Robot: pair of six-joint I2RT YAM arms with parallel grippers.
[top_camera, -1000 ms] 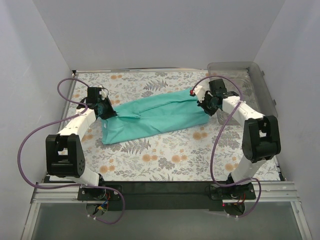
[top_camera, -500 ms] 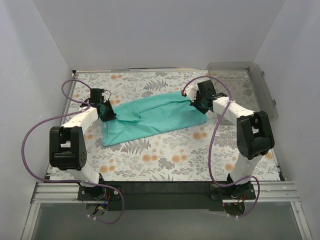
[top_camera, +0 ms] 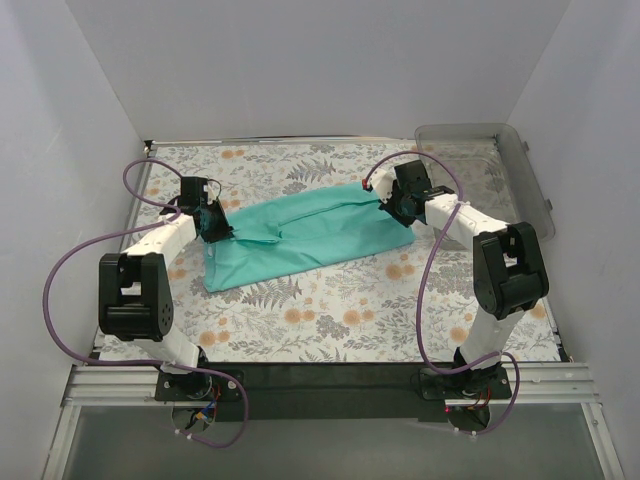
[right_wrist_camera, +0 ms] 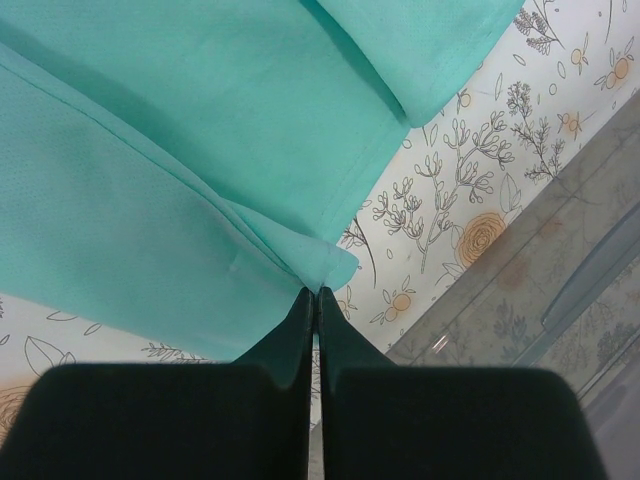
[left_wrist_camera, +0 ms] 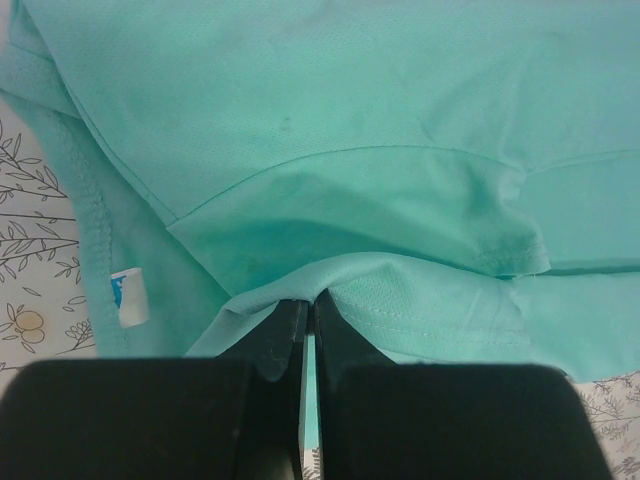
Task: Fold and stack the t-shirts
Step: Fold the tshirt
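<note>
Finds teal t-shirt (top_camera: 305,232) mid-table, part-folded into long band. Finds L gripper (left_wrist_camera: 309,310) clamped on fabric fold at left end, R gripper (right_wrist_camera: 313,297) pinching corner at right end, near clear bin (top_camera: 500,160). Risk: thin pinches slipping w/ uneven pull, skewing fold.

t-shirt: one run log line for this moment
t-shirt: lying as long folded strip | left tool: shut on its left-end edge | right tool: shut on its right-end corner | fold: not finished
</note>
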